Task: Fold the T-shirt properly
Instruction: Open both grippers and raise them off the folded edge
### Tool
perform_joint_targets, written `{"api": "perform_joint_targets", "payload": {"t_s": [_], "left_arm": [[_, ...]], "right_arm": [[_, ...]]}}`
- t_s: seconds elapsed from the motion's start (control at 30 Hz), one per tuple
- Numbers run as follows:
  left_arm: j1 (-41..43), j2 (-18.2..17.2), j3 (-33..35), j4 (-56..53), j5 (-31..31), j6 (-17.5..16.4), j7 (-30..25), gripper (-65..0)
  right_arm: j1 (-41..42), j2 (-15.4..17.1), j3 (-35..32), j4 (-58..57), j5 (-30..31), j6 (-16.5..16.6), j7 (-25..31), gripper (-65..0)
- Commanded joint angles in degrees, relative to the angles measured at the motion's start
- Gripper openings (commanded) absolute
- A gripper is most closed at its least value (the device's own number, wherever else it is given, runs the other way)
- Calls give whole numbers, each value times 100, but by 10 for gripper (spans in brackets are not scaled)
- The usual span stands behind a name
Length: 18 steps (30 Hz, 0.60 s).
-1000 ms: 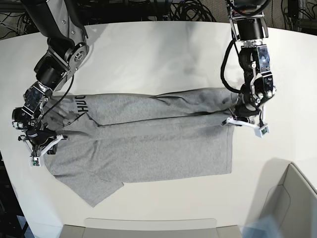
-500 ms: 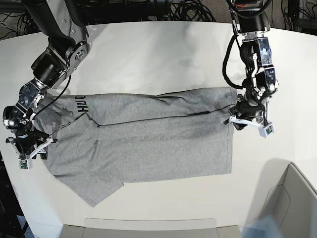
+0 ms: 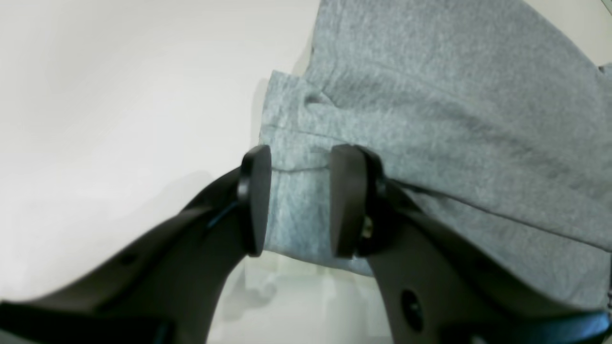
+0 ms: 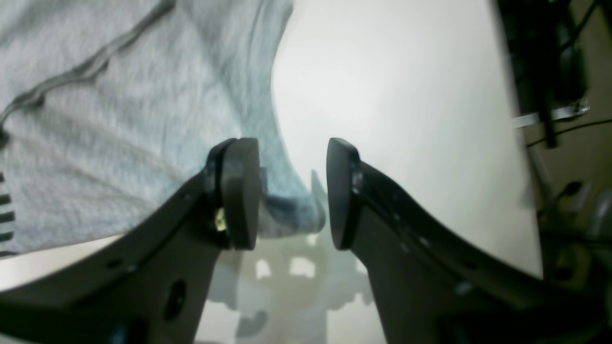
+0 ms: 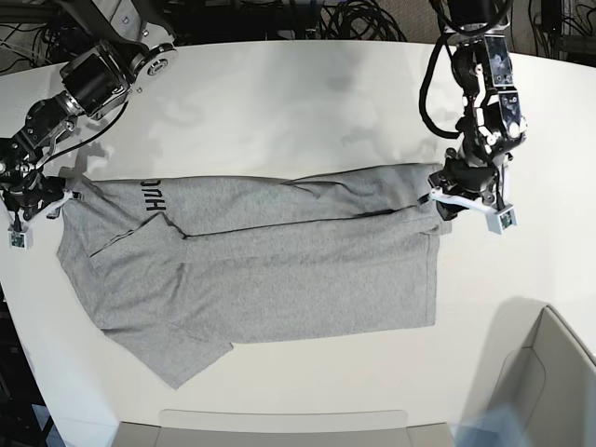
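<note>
The heather-grey T-shirt [image 5: 279, 270] lies flat on the white table [image 5: 279, 102], its upper part folded down along a long crease, with black lettering [image 5: 152, 197] showing near its left end. My left gripper [image 5: 466, 207] hovers over the shirt's right upper corner. In the left wrist view this gripper [image 3: 299, 200] is open, and the T-shirt's [image 3: 430, 95] hem corner lies below the gap. My right gripper [image 5: 42, 212] sits at the shirt's left edge. In the right wrist view it [image 4: 291, 191] is open, with the T-shirt's [image 4: 119, 119] edge tip under the gap.
A grey bin [image 5: 549, 372] stands at the front right corner. A flat grey tray edge [image 5: 279, 426] runs along the front. Cables [image 5: 354, 19] lie behind the table's far edge.
Both grippers have opened and let go of the cloth. The right arm moved up and away to the shirt's left edge; the left arm rose slightly. The shirt's left end now lies spread out.
</note>
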Motion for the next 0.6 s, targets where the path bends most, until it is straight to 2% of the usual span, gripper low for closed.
{"api": "perform_joint_targets", "payload": {"t_s": [0.0, 0.13, 0.27, 0.43, 0.57], "left_arm": [[-18, -31, -34, 148, -3, -1, -121, -435], [87, -31, -34, 183, -3, -18, -121, -435], [175, -31, -16, 183, -3, -18, -113, -435], [201, -31, -43, 183, -3, -18, -121, -435], [263, -31, -43, 183, -3, -9, -121, -435]], "right_arm": [[17, 127, 10, 96, 110, 89, 122, -423], [-185, 215, -34, -203, 391, 89, 130, -423], [-132, 593, -26, -1223, 523, 89, 165, -424], [-79, 786, -17, -2137, 585, 89, 878, -424], [-88, 857, -26, -2576, 585, 89, 1001, -424]]}}
